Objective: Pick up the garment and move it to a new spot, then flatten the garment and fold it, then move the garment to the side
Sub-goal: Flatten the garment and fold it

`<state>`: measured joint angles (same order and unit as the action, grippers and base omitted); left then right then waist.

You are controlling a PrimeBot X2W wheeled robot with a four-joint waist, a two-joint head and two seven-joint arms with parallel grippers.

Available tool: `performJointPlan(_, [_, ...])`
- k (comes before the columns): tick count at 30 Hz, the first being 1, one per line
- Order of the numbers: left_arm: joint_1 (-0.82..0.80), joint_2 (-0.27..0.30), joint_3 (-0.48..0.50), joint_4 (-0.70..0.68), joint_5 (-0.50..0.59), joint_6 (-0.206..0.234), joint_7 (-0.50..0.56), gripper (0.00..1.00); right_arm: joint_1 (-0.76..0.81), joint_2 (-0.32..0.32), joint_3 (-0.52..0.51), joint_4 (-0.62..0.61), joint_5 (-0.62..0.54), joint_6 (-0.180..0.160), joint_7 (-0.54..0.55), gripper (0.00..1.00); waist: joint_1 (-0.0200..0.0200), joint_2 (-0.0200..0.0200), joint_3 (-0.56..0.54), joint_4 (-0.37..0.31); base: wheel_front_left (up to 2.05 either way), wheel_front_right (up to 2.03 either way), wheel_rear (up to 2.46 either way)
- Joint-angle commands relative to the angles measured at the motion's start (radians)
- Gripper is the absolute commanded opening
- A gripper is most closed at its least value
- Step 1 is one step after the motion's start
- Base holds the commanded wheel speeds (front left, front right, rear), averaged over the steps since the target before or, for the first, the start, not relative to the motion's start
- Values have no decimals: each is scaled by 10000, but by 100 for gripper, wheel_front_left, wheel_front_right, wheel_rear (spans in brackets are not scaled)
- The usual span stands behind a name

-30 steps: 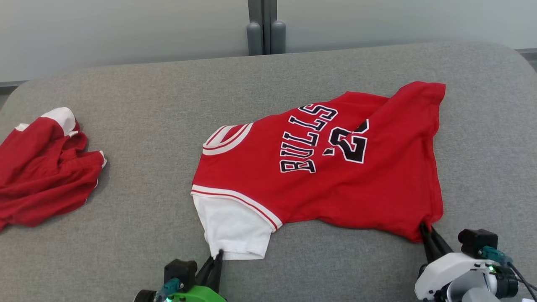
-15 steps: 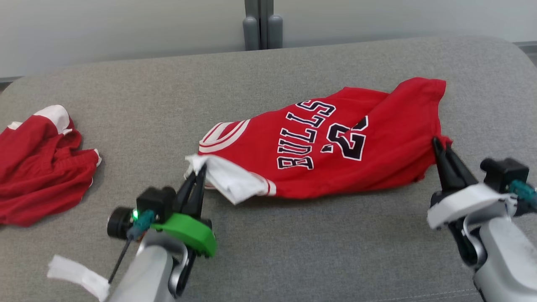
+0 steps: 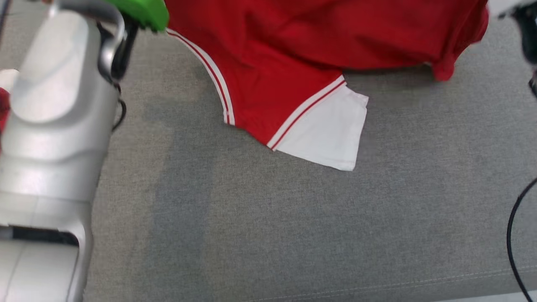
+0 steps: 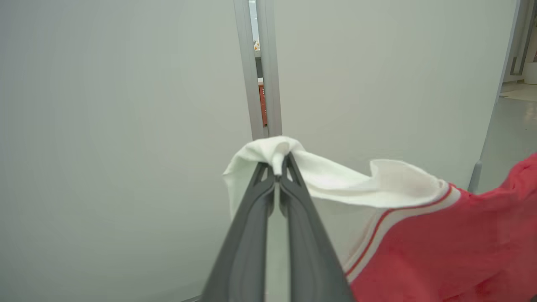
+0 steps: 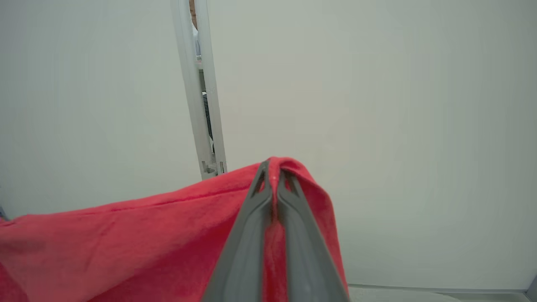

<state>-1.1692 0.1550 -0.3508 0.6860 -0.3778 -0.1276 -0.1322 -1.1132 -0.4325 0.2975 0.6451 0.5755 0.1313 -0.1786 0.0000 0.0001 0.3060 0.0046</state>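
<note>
The garment point(image 3: 293, 46), a red jersey with white trim, hangs across the top of the head view. Its lower white sleeve point(image 3: 327, 130) trails on the grey padded surface point(image 3: 293, 230). In the left wrist view my left gripper point(image 4: 277, 167) is shut on the other white sleeve point(image 4: 335, 180), bunched at its tips in the air before a pale wall. In the right wrist view my right gripper point(image 5: 272, 172) is shut on a red edge of the garment point(image 5: 147, 235), also raised. My pale left forearm point(image 3: 54, 105) fills the head view's left side.
A sliver of another red and white cloth point(image 3: 3, 100) shows at the head view's left edge behind my forearm. A black cable point(image 3: 514, 226) loops at the right edge. The surface's front seam point(image 3: 377, 289) runs along the bottom.
Both grippers have lifted the garment off the surface and upward, so it now hangs between them with one sleeve trailing. The head camera has tilted down and closer.
</note>
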Motion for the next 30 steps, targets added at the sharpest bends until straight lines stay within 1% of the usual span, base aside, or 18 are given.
performJointPlan(1, [-813,-27,101,259,-145,-30,53,0,-722,-99,115,249,110,-11,98,0,0,-1,791,-96,0,0,0])
performJointPlan(4, [-2491,-128,-88,931,-106,-37,4,0,-2285,-123,343,901,298,-11,107,0,0,-1,890,-135,0,0,0])
performJointPlan(6, [-3419,-225,-28,1300,-274,-38,-117,0,-3127,-108,519,1255,394,-13,34,0,0,-1,903,-174,0,0,0])
performJointPlan(8, [-4213,-173,-138,1625,-160,-39,-242,0,-3801,-79,805,1587,436,-11,-54,0,0,-1,856,-252,0,0,0])
performJointPlan(11, [-5051,-228,-149,2008,-260,-40,-460,0,-4551,-33,1054,2034,712,-13,-190,0,0,-1,840,-303,0,0,0])
performJointPlan(14, [-5230,-336,-276,2223,-417,-41,-704,0,-4718,-75,1553,2201,1044,-11,-289,0,0,-1,937,-255,0,0,0])
performJointPlan(18, [-4719,-390,-530,2166,-761,-36,-1022,0,-4221,-408,2354,2035,1626,-11,-403,0,0,-1,1146,-178,0,0,0])
performJointPlan(21, [-4054,-418,-495,1974,-1025,-36,-1211,0,-3579,-598,2941,1733,2084,-11,-542,0,0,-1,1248,-130,0,0,0])
performJointPlan(23, [-3397,-381,-481,1752,-1082,-36,-1283,0,-2979,-764,3341,1401,2373,-11,-658,0,0,-1,1259,-105,0,0,0])
performJointPlan(25, [-2518,-353,-438,1411,-986,54,-1336,0,-2234,-985,3714,1043,2606,-13,-751,0,0,-1,1190,-85,0,0,0])
performJointPlan(26, [-2008,-307,-293,970,-884,258,-1330,0,-1815,-1114,3847,822,2698,-13,-815,0,0,-1,1111,-81,0,0,0])
performJointPlan(27, [-1522,-311,-187,582,-815,348,-1334,0,-1462,-1201,3964,639,2753,-13,-824,0,0,-1,1058,-76,0,0,0])
performJointPlan(28, [-703,-360,-103,195,-809,450,-1325,0,-979,-1278,4029,422,2838,-13,-861,0,0,-1,938,-70,0,0,0])
performJointPlan(30, [571,-375,218,-719,-738,715,-1328,0,-112,-1391,3985,3,2942,-11,-869,0,0,-1,716,-65,0,0,0])
